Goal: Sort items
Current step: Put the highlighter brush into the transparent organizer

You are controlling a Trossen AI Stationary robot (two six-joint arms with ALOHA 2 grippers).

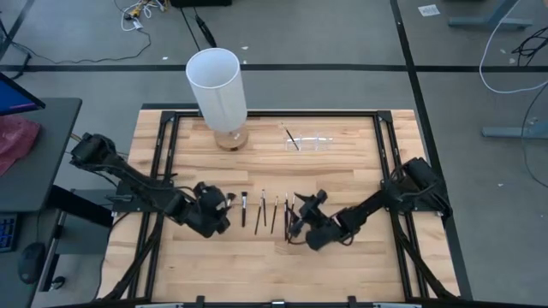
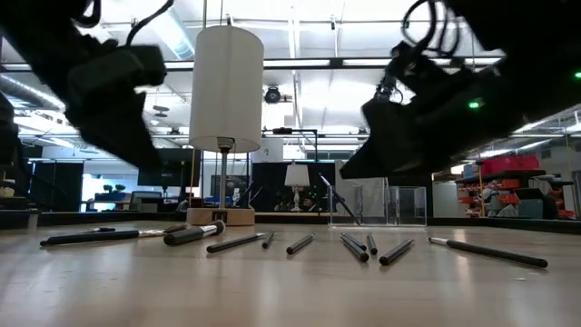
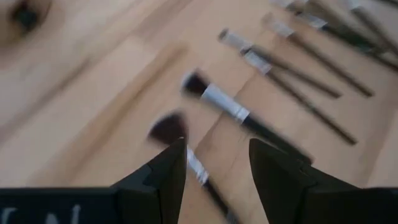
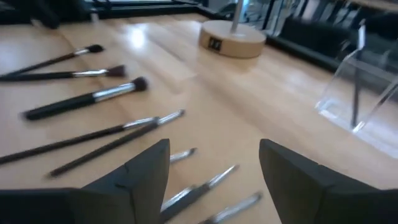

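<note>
Brushes (image 1: 261, 211), thin and dark-handled, lie in a loose row across the middle of the wooden table (image 1: 342, 180) in the high view, most of them running roughly from twelve to six o'clock. At the row's nine o'clock end sits the left gripper (image 1: 224, 204), low over the first brushes, with a fluffy-tipped brush just beside it. At the three o'clock end the right gripper (image 1: 297, 208) hangs over a tight cluster of sticks. A tall white cylinder (image 1: 216, 85) on a round wooden base stands at eleven o'clock of the row, and a small clear holder (image 1: 310, 139) with one dark stick leaning in it stands at one o'clock.

From table height, the brushes (image 2: 300, 243) lie flat and fanned out, none lifted. Both grippers are dark, blurred shapes above them, clear of the wood; their fingers cannot be read here. The cylinder (image 2: 226, 89) and the clear holder (image 2: 377, 205) stand behind the row.

The left wrist view shows the left gripper (image 3: 217, 165) with its fingers (image 3: 165, 177) spread apart, holding nothing; a brush with a dark bristle head and silver ferrule (image 3: 186, 158) lies on the wood between them.

The right wrist view shows the right gripper (image 4: 214, 165) with fingers (image 4: 146, 174) wide apart and empty, above several silver-tipped sticks (image 4: 199, 190). Further brushes (image 4: 87, 99) lie toward the cylinder's wooden base (image 4: 232, 38).
</note>
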